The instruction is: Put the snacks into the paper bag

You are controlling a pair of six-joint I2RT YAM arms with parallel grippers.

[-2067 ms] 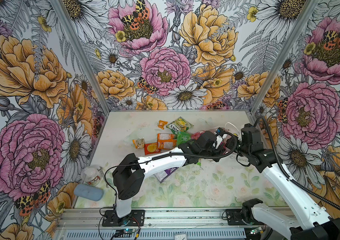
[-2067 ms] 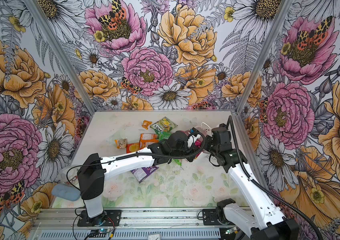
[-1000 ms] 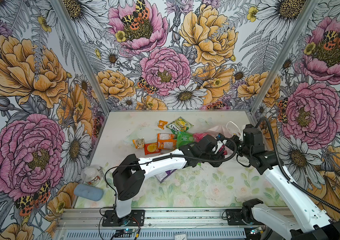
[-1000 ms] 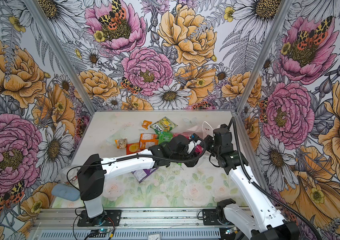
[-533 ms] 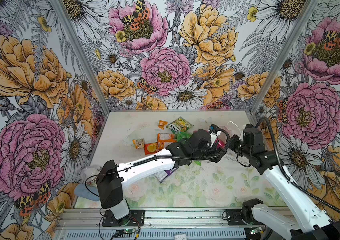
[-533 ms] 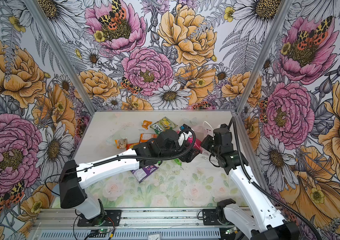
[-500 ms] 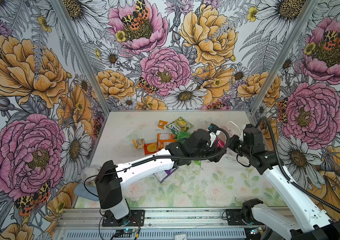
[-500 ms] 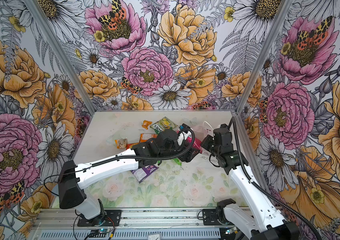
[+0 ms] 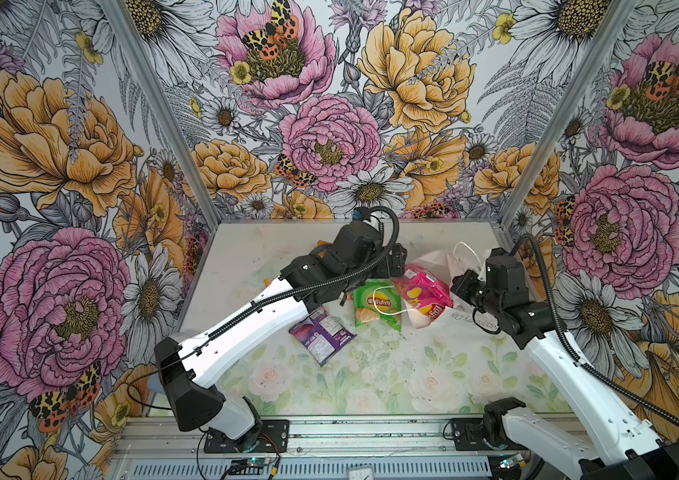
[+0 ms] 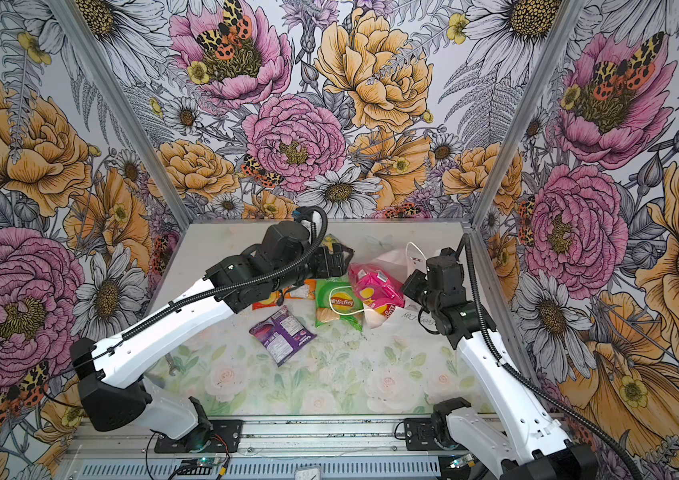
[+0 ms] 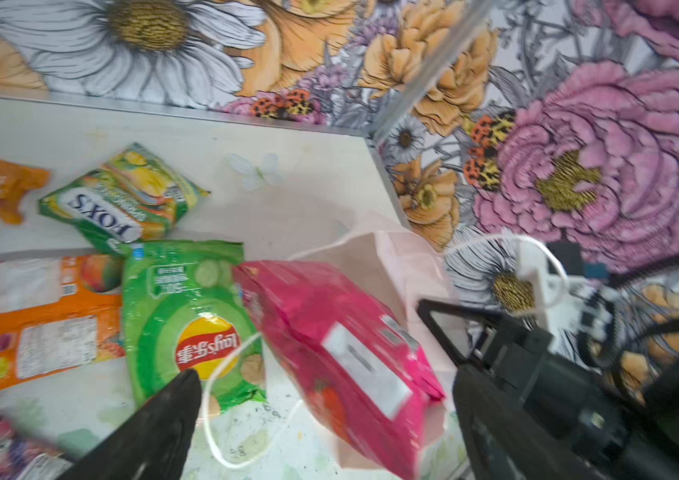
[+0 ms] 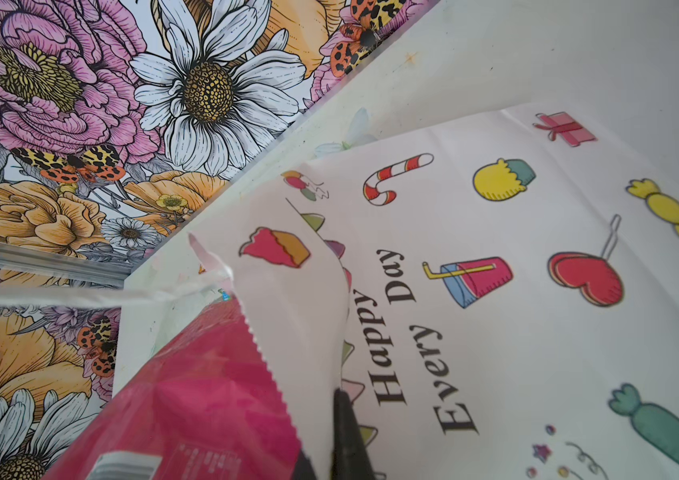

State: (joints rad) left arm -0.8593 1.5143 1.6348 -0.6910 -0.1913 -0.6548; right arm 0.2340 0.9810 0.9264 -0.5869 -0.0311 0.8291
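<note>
**Pink packet at the mouth of the bag**

Pinching the upper lip of the paper bag (image 12: pixel 495 332) with the right gripper (image 12: pixel 344 440), jaws closed on the paper and lifting the mouth off the table (image 9: pixel 371 374). Hovering with the left gripper (image 11: pixel 323 374) spread wide just over the pink packet (image 11: pixel 337 345), gripping nothing. Showing that packet lying part way inside the bag's mouth, its other end sticking out.

Crowding the far right corner: bag on its side, close to the right wall. Leaving the front of the table open, apart from the purple packet (image 9: pixel 321 332) near the middle and the left arm crossing on a slant.

Trailing a white cord handle (image 11: pixel 213 415) across the green packet (image 11: pixel 188 324), which is touching the pink one. Reading a red-and-yellow "Lay's" logo on the green packet, "FOX'S" on the green-yellow packet (image 11: pixel 121 203) behind it, and "Happy Every Day" on the bag. Displaying an orange packet (image 11: pixel 34 316) against the green one; small print blurred.
</note>
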